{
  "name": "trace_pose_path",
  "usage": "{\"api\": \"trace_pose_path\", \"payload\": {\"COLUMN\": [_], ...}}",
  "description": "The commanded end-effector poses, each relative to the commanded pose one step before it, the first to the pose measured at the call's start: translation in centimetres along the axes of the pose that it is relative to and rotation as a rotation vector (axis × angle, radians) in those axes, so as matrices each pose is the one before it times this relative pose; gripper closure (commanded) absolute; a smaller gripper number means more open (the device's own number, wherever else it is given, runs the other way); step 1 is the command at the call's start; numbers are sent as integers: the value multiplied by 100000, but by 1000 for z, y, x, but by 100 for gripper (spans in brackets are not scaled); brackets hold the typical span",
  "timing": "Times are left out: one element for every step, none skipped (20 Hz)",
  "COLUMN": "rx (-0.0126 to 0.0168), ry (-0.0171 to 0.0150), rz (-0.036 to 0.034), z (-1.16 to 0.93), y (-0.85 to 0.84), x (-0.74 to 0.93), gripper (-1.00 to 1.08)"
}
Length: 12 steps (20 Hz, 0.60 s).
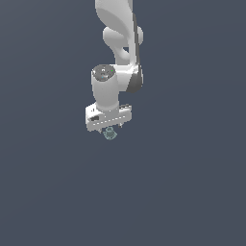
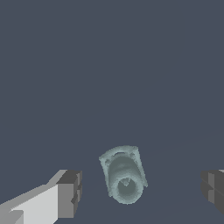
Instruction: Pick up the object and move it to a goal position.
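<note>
Gripper (image 1: 112, 129) hangs low over the bench (image 1: 182, 182), fingers (image 2: 70, 192) spread wide with nothing between the pads. Object (image 2: 124, 176), the pale teal cylinder with the lobed flange, lies directly beneath the gripper, roughly midway between the two fingers in the wrist view, not touching either one. In the exterior view the object (image 1: 110, 134) peeks out just under the white hand body, barely hidden by it.

Step in hand looks like the final descent before the grasp. Object seems to stand upright, open end toward the wrist camera, flange further off, though the render is too soft to be sure. To do it well: keep the drop straight, stay centred so both pads meet the narrower barrel together, avoid pinching the lobed flange, where the hold would likely slip or twist. Close only once the pads are level with the barrel. No goal marker visible in either view.
</note>
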<state>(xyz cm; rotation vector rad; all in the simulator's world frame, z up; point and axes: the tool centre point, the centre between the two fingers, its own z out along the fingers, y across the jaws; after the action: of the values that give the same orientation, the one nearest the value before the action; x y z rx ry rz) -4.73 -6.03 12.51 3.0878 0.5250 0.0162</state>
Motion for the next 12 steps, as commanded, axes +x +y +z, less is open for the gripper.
{"api": "trace_pose_path", "payload": {"rx": [214, 90, 89, 86, 84, 80, 76, 72, 67, 61, 56, 50], "ry": [-201, -73, -65, -58, -51, -44, -39, -33, -28, -24, -20, -17], "rz": [-5986, -2143, -2022, -1901, -1779, -1658, -1536, -1413, -1292, -1168, -1046, -922], "z": [843, 301, 281, 261, 242, 224, 206, 188, 170, 153, 136, 120], "y": [2, -27, -36, -43, -49, -53, -55, -56, -56, -54, -51, -47], "x": [-938, -342, -323, -303, -283, -263, -243, -223, -203, -183, -163, -144], "gripper": [-92, -92, -92, -92, -92, -92, -92, -92, -92, -92, -92, -92]}}
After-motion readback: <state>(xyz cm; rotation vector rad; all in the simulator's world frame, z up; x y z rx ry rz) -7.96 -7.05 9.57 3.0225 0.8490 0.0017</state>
